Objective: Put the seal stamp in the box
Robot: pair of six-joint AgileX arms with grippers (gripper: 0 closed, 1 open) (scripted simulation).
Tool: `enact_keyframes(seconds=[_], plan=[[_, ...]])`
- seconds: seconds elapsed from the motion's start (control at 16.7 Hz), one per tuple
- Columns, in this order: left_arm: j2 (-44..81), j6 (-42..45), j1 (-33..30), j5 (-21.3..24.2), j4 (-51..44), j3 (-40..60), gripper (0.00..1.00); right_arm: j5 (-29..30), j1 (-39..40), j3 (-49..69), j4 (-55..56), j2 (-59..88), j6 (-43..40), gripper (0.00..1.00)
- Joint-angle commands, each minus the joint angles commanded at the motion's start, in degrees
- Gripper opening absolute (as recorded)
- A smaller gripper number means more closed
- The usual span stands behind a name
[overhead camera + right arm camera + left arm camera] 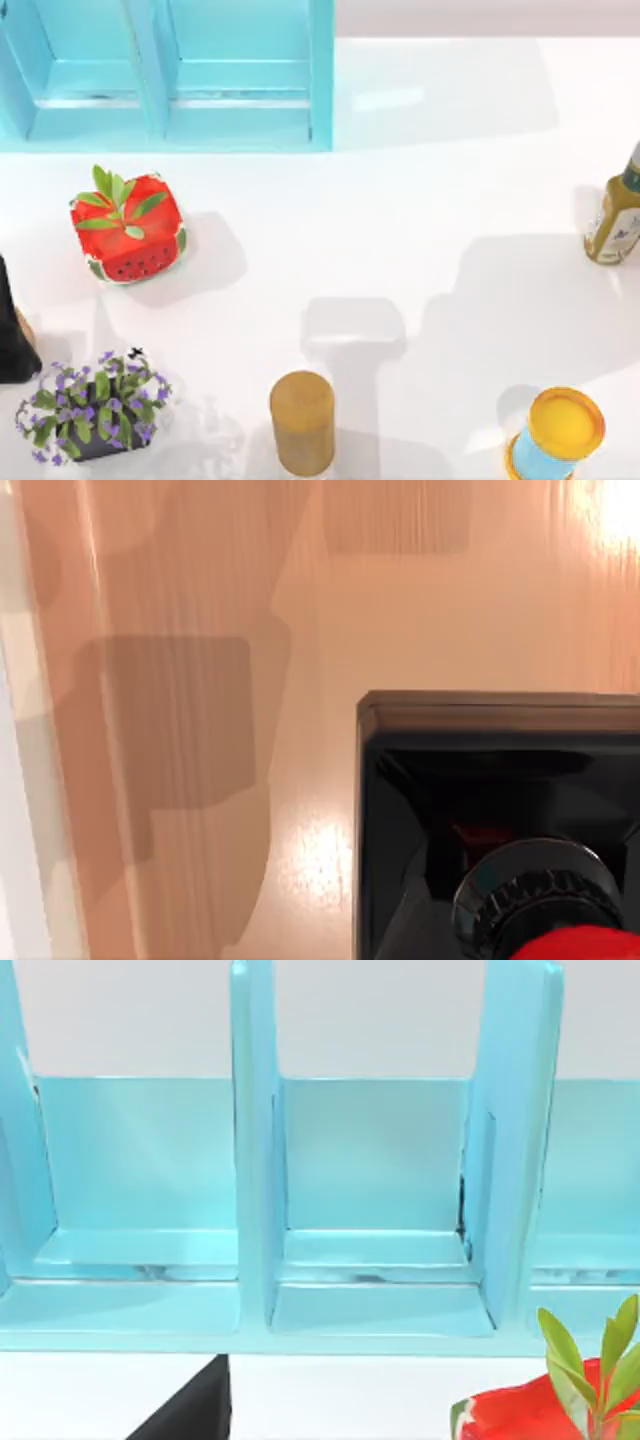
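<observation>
From the top, the light-blue box (322,75) sits at the far left of the white table (420,200). Walls inside it split it into at least 3 parts. In front of it is a red watermelon cube (130,235) with green leaves on top. A pot of purple flowers (92,408) is near the front left. A brown jar (302,420) stands at the front middle, and a blue can with a yellow lid (560,432) is at the front right. An olive-yellow bottle (615,218) stands at the right edge. My left arm (10,335) is at the left edge.

The left wrist view looks into the box (255,1160), and the watermelon cube (520,1415) is near it. I cannot tell how the left gripper is set.

The right wrist view shows the seal stamp (470,790) very close, with its red knob nearest the camera. A shiny tan surface lies behind it. I cannot tell if the right gripper holds it.
</observation>
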Motion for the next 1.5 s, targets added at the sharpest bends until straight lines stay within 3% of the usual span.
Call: enact_keyframes(seconds=[0.24, 0.6, 1.08, 1.38, 1.5], plan=[[0.0, 0.0, 0.0, 0.0, 0.0, 0.0, 1.0, -1.06, -3.86, -6.54, -0.62, -3.96, -6.86, 0.0], [0.0, 0.0, 0.0, 0.0, 0.0, 0.0, 1.0, -0.96, -3.71, -7.46, 0.27, -3.82, -6.84, 0.0], [0.0, 0.0, 0.0, 0.0, 0.0, 0.0, 1.0, -1.0, -3.33, -19.83, 13.28, -3.38, -6.39, 0.0], [0.0, 0.0, 0.0, 0.0, 0.0, 0.0, 1.0, -1.04, -3.31, -20.51, 13.94, -3.28, -6.38, 0.0], [0.0, 0.0, 0.0, 0.0, 0.0, 0.0, 1.0, -1.04, -3.31, -20.51, 13.94, -3.28, -6.38, 0.15]])
